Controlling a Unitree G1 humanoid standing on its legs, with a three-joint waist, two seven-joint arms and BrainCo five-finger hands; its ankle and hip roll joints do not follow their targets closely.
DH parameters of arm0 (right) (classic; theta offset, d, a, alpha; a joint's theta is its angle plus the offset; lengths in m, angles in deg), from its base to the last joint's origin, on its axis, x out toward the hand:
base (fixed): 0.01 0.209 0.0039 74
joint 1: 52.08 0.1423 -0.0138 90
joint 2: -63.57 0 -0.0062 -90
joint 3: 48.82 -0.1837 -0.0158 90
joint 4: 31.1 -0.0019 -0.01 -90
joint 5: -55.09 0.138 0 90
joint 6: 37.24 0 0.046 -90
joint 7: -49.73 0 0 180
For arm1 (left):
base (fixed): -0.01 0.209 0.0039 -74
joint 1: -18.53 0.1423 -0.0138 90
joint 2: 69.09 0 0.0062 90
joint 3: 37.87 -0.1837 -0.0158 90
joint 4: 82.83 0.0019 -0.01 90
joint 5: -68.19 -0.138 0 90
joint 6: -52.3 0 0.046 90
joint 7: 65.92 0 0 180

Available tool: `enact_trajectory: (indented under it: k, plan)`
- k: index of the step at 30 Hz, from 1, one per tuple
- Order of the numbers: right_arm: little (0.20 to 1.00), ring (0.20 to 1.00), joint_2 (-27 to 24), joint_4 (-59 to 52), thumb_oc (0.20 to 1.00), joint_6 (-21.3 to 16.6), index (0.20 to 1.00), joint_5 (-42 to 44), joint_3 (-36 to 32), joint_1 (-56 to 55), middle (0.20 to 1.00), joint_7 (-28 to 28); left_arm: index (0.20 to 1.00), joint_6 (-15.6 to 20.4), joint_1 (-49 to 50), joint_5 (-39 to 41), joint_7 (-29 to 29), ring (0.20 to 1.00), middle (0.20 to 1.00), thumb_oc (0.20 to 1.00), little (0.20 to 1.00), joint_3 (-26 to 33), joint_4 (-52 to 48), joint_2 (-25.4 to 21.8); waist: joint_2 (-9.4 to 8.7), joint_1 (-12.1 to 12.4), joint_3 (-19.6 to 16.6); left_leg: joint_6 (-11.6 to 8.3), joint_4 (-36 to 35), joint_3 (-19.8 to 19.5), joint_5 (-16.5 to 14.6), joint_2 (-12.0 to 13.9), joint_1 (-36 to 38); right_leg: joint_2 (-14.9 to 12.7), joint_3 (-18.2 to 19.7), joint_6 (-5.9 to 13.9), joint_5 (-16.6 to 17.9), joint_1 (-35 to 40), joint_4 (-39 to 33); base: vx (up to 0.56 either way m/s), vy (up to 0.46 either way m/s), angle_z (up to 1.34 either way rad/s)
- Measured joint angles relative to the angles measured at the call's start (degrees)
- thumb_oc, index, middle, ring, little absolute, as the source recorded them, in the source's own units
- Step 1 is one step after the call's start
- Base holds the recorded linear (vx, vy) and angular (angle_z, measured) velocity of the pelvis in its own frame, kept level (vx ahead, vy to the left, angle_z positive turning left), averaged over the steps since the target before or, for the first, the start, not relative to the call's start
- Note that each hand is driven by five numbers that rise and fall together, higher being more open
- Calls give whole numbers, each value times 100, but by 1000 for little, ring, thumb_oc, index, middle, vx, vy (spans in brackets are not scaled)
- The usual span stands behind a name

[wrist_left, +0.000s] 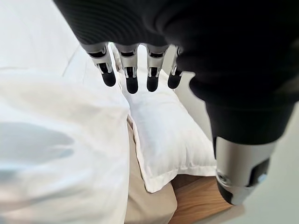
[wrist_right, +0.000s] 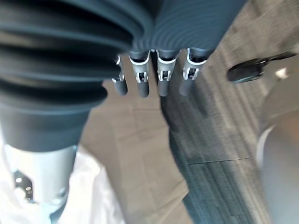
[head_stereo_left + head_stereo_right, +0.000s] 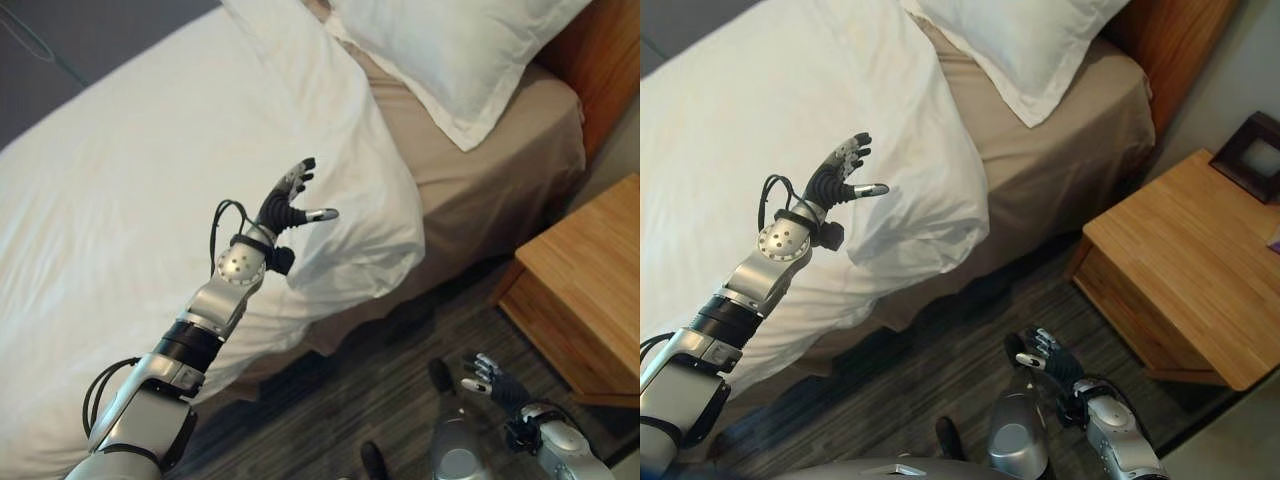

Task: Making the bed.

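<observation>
Two hands, both empty: left hand (image 3: 290, 205) raised over the white duvet (image 3: 130, 200), fingers spread; right hand (image 3: 1055, 358) low over dark carpet (image 3: 940, 370), fingers relaxed. Duvet covers the bed, edge bunched, tan sheet (image 3: 480, 170) bare below the pillow (image 3: 450, 50). Wooden nightstand (image 3: 1185, 265) beside the bed.

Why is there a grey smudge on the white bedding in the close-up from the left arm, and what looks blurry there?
In the left wrist view, the grey patch on the duvet looks like a soft shadow, probably cast by the left hand above it; the dark cover and thumb up close are blurred, while the pillow is sharper.
</observation>
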Motion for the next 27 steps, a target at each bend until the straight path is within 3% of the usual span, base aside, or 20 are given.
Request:
enact_trajectory:
  k: [8,17,20,21,22,23,24,27]
  plan:
    - [1000,1000,-14,-86,1000,-84,1000,10,0,180,1000,130,1000,-148,-628,-863,-365,1000,1000,1000,1000,-3,890,58,193,-33,484,-21,29,139,13,49,-205,106,76,-8,47,-278,1,-17,-7,-9]
    - [1000,1000,-140,-124,1000,-134,1000,32,31,358,1000,233,1000,-393,-1019,-1568,-674,1000,1000,1000,1000,-213,2192,97,172,-75,716,-24,28,368,12,64,-311,241,343,-64,91,-536,5,6,-6,-16]
    - [1000,1000,-172,-117,1000,-196,1000,55,73,434,1000,254,1000,-449,-1240,-1798,-672,1000,1000,1000,1000,-440,2780,364,171,-141,725,-25,27,437,11,69,-311,255,360,-92,72,-545,5,0,12,-4]
    - [1000,1000,-204,-101,1000,-219,1000,56,73,487,1000,257,818,-440,-1288,-1816,-671,818,818,818,818,-456,2989,510,171,-166,725,-25,27,452,11,70,-308,255,368,-91,73,-541,5,-2,18,-4]
    - [1000,1000,-224,-101,1000,-226,1000,57,148,540,1000,255,401,-470,-1306,-1900,-661,401,401,401,401,-477,3095,634,156,-215,736,-27,28,455,10,61,-306,256,379,-75,90,-552,5,0,0,0]
    - [1000,1000,-230,-98,1000,-250,1000,64,198,558,1000,264,200,-455,-1388,-1957,-719,200,200,200,200,-463,3364,777,158,-245,738,-27,27,457,10,61,-304,249,382,-77,92,-543,5,0,0,0]
    - [1000,1000,-233,-86,1000,-250,1000,64,258,579,1000,265,200,-450,-1497,-2014,-792,200,200,200,200,-484,3584,973,150,-279,743,-27,28,459,10,56,-297,251,383,-84,104,-542,5,0,0,0]
    - [1000,1000,-240,-76,1000,-253,1000,64,460,639,1000,265,200,-523,-1925,-2080,-863,200,200,200,200,-506,4004,974,143,-331,748,-43,-4,482,-6,46,-301,243,411,-97,97,-552,5,1,-4,-2]
